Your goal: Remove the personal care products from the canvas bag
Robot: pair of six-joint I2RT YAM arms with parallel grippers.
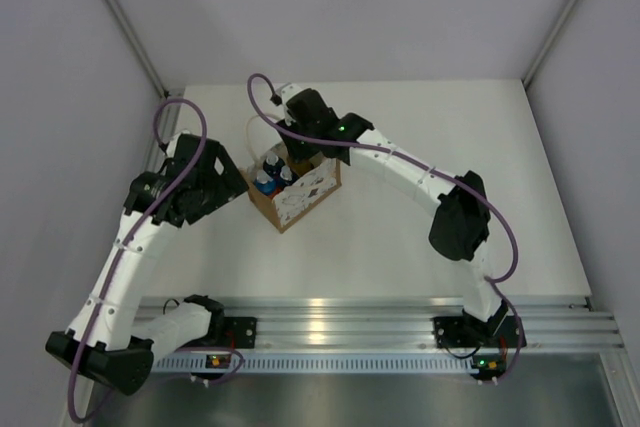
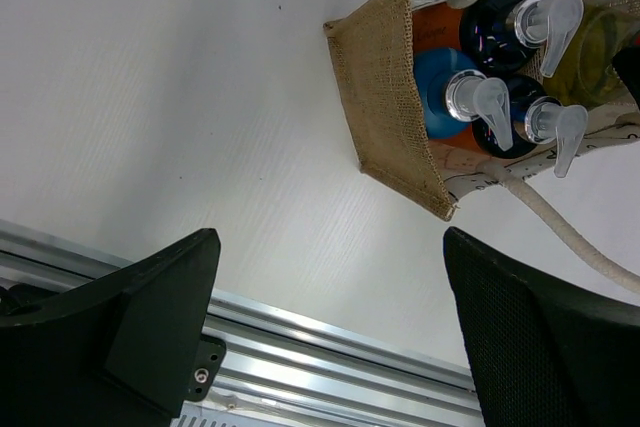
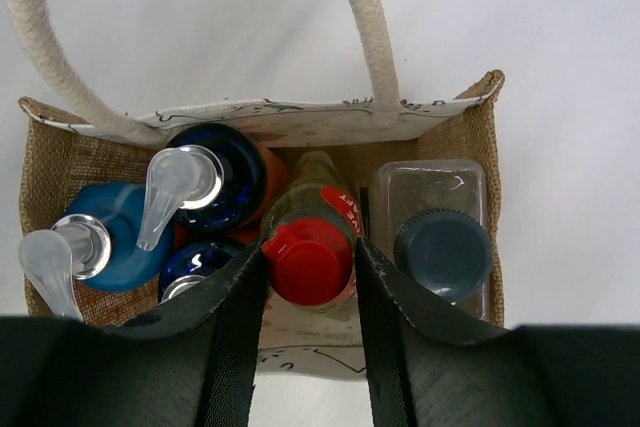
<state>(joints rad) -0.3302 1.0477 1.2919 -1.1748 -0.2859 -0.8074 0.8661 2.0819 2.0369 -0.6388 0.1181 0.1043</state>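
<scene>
Top external: canvas bag stood upright on the table, left of centre. Right gripper was over the bag's mouth from its 12 o'clock side, and left gripper sat just beside the bag at its 9 o'clock. All bottles were in the bag, none out on the table. Left wrist: left gripper was spread wide and held nothing. The bag lay off toward 1 o'clock, apart from the fingers, with three pump tops showing inside. Right wrist: right gripper straddled the red cap of the yellow bottle, one finger at its 9 o'clock and one at its 3. Gap was about cap width; couldn't tell whether the pads were actually bearing on it. Clear bottle with grey cap sat at the yellow one's 3 o'clock, touching or nearly. Orange bottles with blue tops were packed at its 9 to 10 o'clock. The yellow bottle's long axis was vertical, seen at a slant from above, and it lay directly between and below the fingers. My read: the right arm owned this pick, and the next move needed a straight vertical lift between the cream handles. Risk was dragging a neighbouring bottle or the bag up with it.
</scene>
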